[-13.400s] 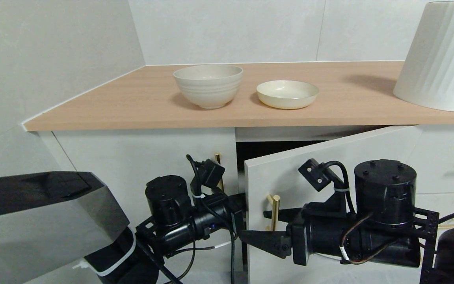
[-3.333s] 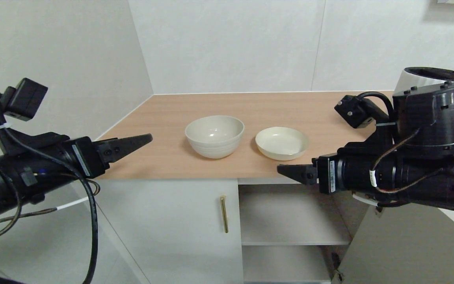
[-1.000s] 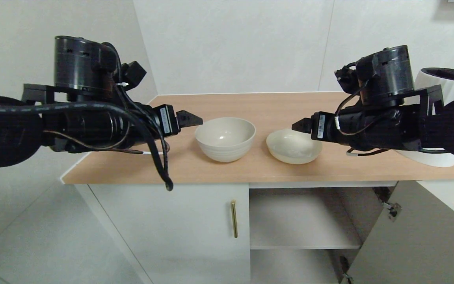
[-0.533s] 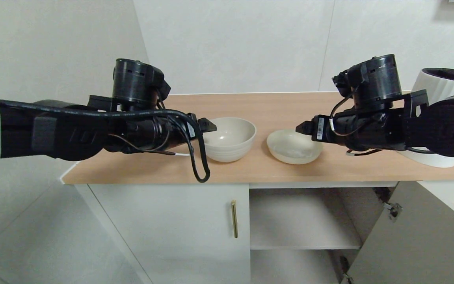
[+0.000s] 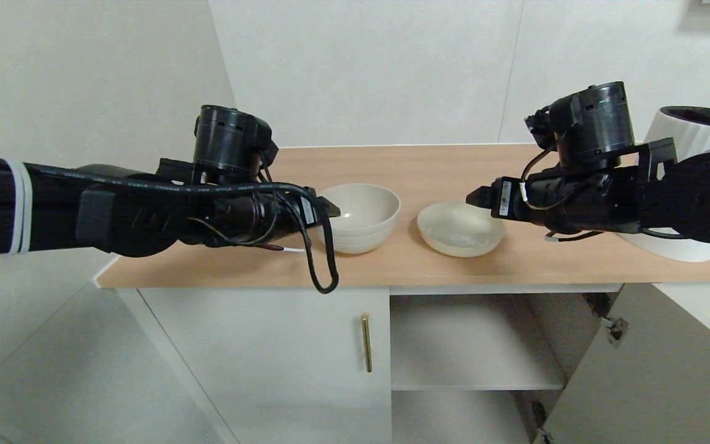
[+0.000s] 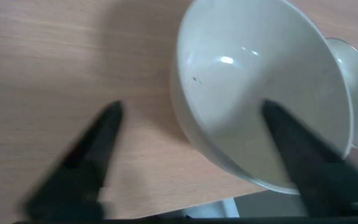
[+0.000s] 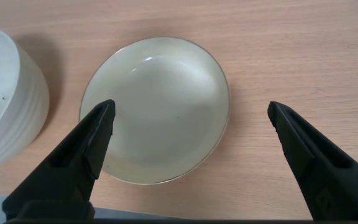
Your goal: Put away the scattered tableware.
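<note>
A deep cream bowl (image 5: 362,216) and a shallow cream plate (image 5: 461,229) stand side by side on the wooden counter (image 5: 404,262). My left gripper (image 5: 329,209) is at the bowl's left rim. In the left wrist view it (image 6: 191,109) is open and straddles the rim of the bowl (image 6: 260,106), one finger outside over the wood and one finger (image 6: 297,149) over the inside. My right gripper (image 5: 475,197) hovers over the plate's right side. The right wrist view shows it (image 7: 191,107) open, with its fingers spread wide above the plate (image 7: 157,134).
A tall white ribbed container (image 5: 694,185) stands on the counter at the right, behind my right arm. Below the counter a cabinet is open, showing a bare shelf (image 5: 472,345), with its door (image 5: 638,382) swung out to the right. The left door with a gold handle (image 5: 365,342) is closed.
My left arm has pushed further right, bringing its gripper from beside the bowl up to the rim. My right gripper has risen slightly over the plate. Bowl and plate have not moved.
</note>
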{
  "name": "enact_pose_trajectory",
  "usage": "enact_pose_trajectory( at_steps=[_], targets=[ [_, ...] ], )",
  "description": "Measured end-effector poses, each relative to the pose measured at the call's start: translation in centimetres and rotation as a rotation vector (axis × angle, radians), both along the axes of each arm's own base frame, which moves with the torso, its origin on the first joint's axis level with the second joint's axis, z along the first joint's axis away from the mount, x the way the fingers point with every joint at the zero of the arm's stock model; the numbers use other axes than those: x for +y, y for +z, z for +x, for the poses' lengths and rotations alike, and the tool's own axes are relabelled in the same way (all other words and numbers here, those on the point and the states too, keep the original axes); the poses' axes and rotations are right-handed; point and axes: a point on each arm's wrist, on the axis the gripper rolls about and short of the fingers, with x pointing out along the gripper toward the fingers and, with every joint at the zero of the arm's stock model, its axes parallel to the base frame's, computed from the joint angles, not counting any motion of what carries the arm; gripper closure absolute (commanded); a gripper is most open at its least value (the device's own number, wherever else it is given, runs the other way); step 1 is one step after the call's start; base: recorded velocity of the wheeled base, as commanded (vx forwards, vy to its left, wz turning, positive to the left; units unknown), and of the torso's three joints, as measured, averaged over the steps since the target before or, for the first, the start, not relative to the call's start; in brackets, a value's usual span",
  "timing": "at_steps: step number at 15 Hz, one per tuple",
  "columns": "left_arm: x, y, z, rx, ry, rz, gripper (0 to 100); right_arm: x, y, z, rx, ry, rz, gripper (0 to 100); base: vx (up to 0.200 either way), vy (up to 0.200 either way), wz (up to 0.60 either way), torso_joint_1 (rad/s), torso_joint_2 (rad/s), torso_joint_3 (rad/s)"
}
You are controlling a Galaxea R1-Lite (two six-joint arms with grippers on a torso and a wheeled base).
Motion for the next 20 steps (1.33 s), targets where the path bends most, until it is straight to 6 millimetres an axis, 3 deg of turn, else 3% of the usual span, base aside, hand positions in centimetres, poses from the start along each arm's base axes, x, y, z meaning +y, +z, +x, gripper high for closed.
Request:
enact_pose_trajectory(
  at_steps=[9,14,20],
  targets=[
    [0.3,1.0,-0.9,-0.019,0.001,-0.015,100,0.1,-0.3,0.2,0.008,-0.001,-0.006,0,0.000,0.000,0.00,0.000,0.00,0.000],
    [0.9,1.6,-2.5,-0.025,-0.015,-0.017,100,0.2,-2.3,1.5,0.057,-0.075,-0.126,0,0.000,0.000,0.00,0.000,0.00,0.000],
    [1.2,2.3,-3.3,-0.044,-0.017,-0.025,100,0.0,-3.7,3.0,0.087,-0.097,-0.153,0,0.000,0.000,0.00,0.000,0.00,0.000]
  ],
)
